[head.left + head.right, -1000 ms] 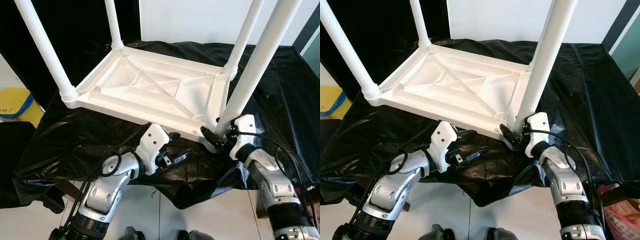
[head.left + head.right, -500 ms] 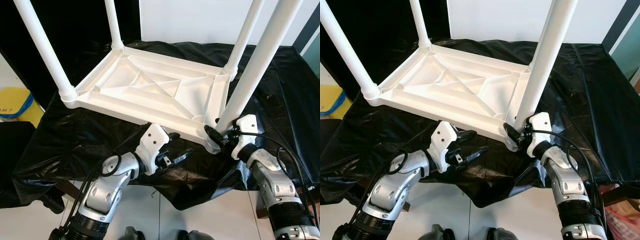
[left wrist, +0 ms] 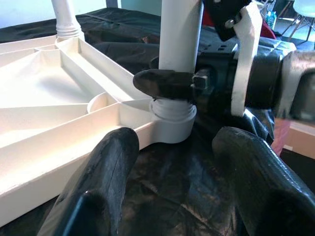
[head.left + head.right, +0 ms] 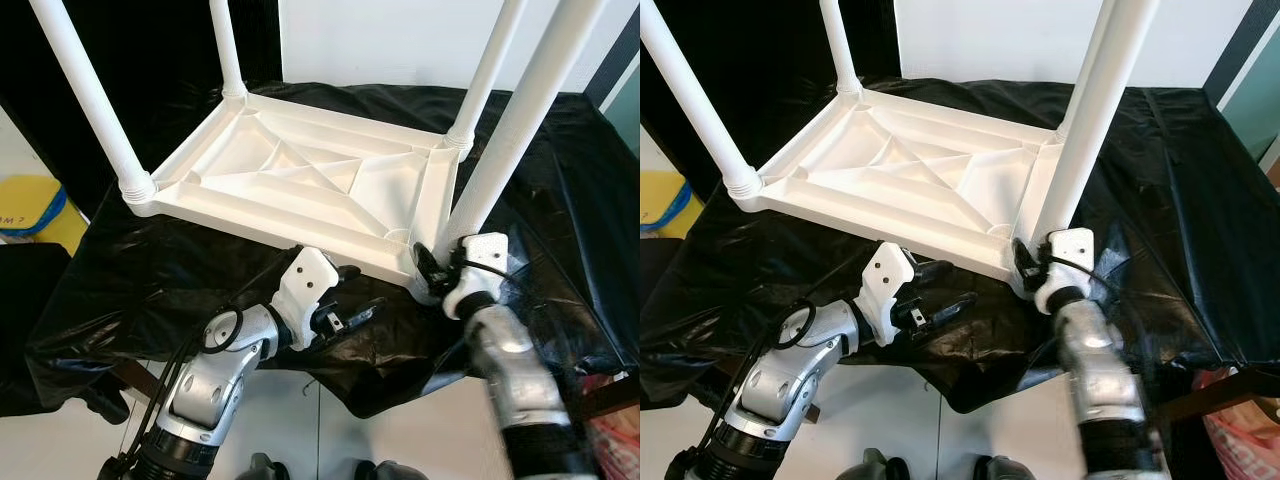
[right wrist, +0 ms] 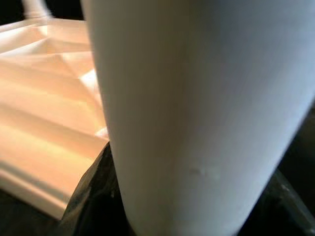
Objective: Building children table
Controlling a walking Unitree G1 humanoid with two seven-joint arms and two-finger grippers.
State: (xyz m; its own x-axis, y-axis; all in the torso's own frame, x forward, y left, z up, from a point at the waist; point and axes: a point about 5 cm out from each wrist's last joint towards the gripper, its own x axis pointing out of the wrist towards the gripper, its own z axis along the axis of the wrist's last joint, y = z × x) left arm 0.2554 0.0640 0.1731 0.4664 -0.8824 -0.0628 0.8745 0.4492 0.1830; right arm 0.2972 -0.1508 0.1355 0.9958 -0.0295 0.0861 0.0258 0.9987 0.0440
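We're looking down at a white plastic tabletop (image 4: 300,175) lying upside down on a surface draped in crinkled, glossy black sheet (image 4: 150,280). Its underside faces up, a shallow tray shape crossed by moulded ribs that form triangles. Four smooth round white legs stand up from the corners, each seated in a ringed collar: far left leg (image 4: 226,45), near left leg (image 4: 90,100), far right leg (image 4: 485,70) and the thick-looking near right leg (image 4: 510,120), closest to us.

Our right gripper (image 4: 432,268) is at the foot of that near right leg, just above its collar (image 3: 171,118). In the left wrist view one black finger (image 3: 165,83) wraps across the front of the white tube, so the jaws are clamped round the leg. The right wrist view has the tube pressed close to the lens, matte and pale, with the ribbed tray beyond. The right forearm is blurred in both eye views.

Our left gripper (image 4: 345,300) hovers just off the tabletop's near edge, over the black sheet. Its two rounded black fingers (image 3: 106,167) stand wide apart, holding nothing, aimed toward the collar.

A yellow and blue thing (image 4: 30,210) lies on the floor at the left.
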